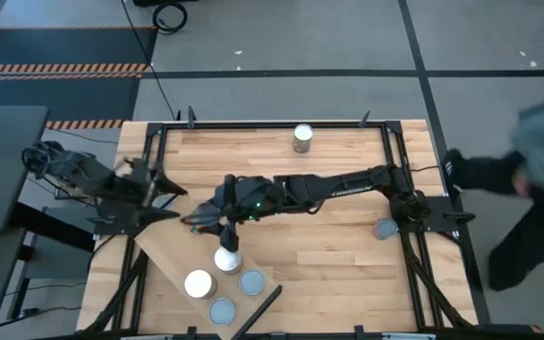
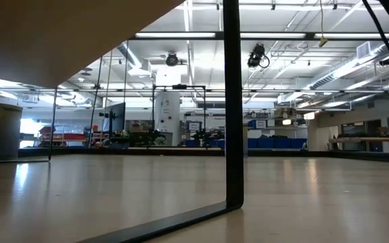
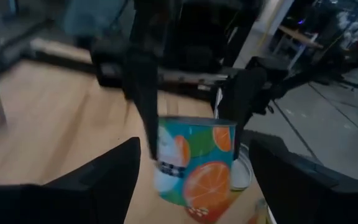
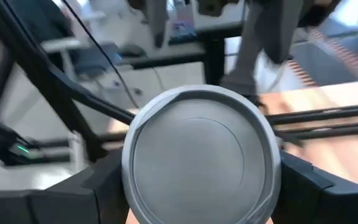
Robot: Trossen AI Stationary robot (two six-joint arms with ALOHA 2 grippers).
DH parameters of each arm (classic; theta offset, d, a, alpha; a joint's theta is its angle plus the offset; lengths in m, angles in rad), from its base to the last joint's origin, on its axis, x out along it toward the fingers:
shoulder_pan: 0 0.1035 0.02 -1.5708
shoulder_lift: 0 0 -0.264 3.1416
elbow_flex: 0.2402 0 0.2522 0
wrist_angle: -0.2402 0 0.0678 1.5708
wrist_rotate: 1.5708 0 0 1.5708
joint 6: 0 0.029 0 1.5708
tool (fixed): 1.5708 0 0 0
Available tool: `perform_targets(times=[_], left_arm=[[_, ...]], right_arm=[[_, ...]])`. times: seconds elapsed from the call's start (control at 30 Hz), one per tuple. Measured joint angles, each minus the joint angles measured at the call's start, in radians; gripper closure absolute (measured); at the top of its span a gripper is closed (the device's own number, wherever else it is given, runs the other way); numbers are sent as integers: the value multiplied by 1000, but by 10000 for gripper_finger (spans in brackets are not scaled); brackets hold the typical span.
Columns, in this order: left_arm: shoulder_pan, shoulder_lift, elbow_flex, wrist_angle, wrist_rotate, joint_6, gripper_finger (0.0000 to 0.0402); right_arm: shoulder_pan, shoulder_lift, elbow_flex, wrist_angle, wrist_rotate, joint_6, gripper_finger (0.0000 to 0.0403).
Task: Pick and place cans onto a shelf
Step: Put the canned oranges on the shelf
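Four cans are sitting on the shelf (image 1: 163,247) at the near end of the table (image 1: 348,274), close to the dark bar (image 1: 263,307): two white-topped ones (image 1: 198,283) and two grey-blue ones (image 1: 251,281) (image 1: 222,310), each apart from the others; the shelf is lying slantwise across the table's near left corner.

Just behind them, over the shelf's edge, the right gripper (image 1: 228,244) is gripping a fifth can (image 1: 227,258) from above, its fingers (image 4: 98,180) pressing on either side of the round silvery top (image 4: 201,162); the left wrist view is showing this can's teal label with orange slices (image 3: 194,168) and the can leaning slightly; its base is clear of the shelf.

The right arm (image 1: 348,184) is reaching in across the middle of the table from the right side.

To the left, the left gripper (image 1: 173,198) is hovering near the shelf's far end, its fingers (image 3: 98,186) standing wide apart and gripping nothing, facing the held can.

A sixth can (image 1: 383,229) is standing by the right arm's base; a seventh can (image 1: 302,138) is standing alone at the far edge of the table.

Beyond the right side, a blurred person (image 1: 536,179) is standing by the table.
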Motion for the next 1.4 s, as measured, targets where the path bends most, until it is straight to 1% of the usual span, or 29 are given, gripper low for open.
perform_targets(times=[0.07,0.17,0.27,0.4,0.53,0.6,0.7,0.8,0.9,1.07,1.13,1.2,1.27,1.3,1.4], left_arm=[[0,37,0,0,-6,-80,95],[1,82,0,-5,-24,-242,95],[16,120,0,-4,-39,-337,94],[89,151,-1,-2,-64,-478,87],[183,187,-1,-16,-61,-538,86],[226,209,0,-12,-37,-551,86],[287,240,0,-13,34,-586,86],[342,243,0,5,101,-608,86],[403,240,0,25,141,-609,86],[492,239,0,45,258,-592,86],[513,239,0,64,294,-536,87],[526,239,2,84,303,-465,89],[531,241,17,87,310,-383,92],[532,244,26,90,311,-335,93],[530,252,43,84,322,-163,97]], right_arm=[[10,0,0,-29,38,-62,113],[20,0,0,-96,97,-130,113],[25,0,0,-130,154,-208,113],[20,0,0,-167,212,-267,113],[6,0,0,-185,245,-314,113],[-2,0,0,-206,261,-345,113],[-14,0,0,-234,289,-379,113],[-20,-1,0,-250,325,-421,113],[-30,-9,0,-252,325,-453,113],[-46,-28,-1,-261,325,-460,113],[-51,-40,-1,-273,309,-459,113],[-64,-47,0,-281,269,-443,113],[-77,-48,1,-300,248,-393,113],[-83,-48,1,-325,225,-361,113],[-105,-46,0,-376,99,-289,113]])
